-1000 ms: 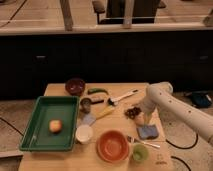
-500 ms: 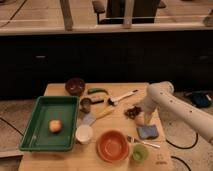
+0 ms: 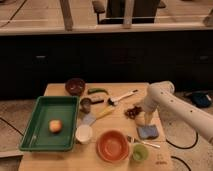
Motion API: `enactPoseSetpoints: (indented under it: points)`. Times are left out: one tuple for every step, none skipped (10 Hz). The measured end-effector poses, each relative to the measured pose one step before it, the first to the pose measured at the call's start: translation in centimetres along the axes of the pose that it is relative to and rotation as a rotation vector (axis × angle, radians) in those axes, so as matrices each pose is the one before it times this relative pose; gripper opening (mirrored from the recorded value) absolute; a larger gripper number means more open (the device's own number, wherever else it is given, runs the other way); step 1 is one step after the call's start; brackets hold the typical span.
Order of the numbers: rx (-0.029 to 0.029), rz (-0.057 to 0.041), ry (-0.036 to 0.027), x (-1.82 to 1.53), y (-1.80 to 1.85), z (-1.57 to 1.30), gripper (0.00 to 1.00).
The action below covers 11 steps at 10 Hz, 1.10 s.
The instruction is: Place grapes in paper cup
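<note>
Landmark: the shallow orange round bowl (image 3: 113, 145) near the front edge of the wooden table (image 3: 60, 89). The small cluster of dark reddish-brown grapes (image 3: 132, 111) lies on the tabletop behind and slightly right of that bowl. The short white paper cup (image 3: 84, 134) stands just left of the bowl, upright, with nothing visible inside. The gripper (image 3: 141, 118) at the end of the white arm hangs right of and behind the bowl, just beside the grapes and above the flat blue sponge (image 3: 147, 132). Judgement: 0 of 2 steps done; pickup and transfer to the cup both remain.
</note>
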<state>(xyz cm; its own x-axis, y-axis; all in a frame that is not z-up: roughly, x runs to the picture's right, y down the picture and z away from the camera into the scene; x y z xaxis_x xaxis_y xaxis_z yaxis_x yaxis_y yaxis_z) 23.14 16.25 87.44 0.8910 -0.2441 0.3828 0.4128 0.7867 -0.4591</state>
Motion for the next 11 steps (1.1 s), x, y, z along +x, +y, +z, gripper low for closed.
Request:
enactPoseSetpoints:
  points:
    - [0.00026,-0.00162,0.00035,0.015,-0.066,-0.11,0.8]
    - [-0.00536,0.00327,-0.00082,0.183,-0.032,-0.144,0.8]
    - [-0.0027,0.00078,-0.00192,0.073,-0.132,-0.04,0.8]
    - [-0.00566,0.00012,-0.00362,0.076,-0.229,-0.086,0.8]
    - [-0.00799,-0.00163,-0.00561,0.017,-0.187,0.038,0.8]
    - [-0.00638,-0.00255,-0.00495,-0.028,-0.139,0.102,0.8]
    - [-0.00991,-0.00463,-0.00765,-0.047,-0.143,0.112,0.8]
    - [-0.00586,-0.00515,-0.00577,-0.125,-0.097,0.133,0.8]
    - [-0.00543,-0.00461,-0.00446,-0.14,-0.076,0.142,0.8]
    - [-0.00666,-0.00405,-0.00421,-0.054,-0.035,0.142,0.8]
    - [-0.00414,-0.00191,-0.00262,-0.002,-0.045,0.149,0.8]
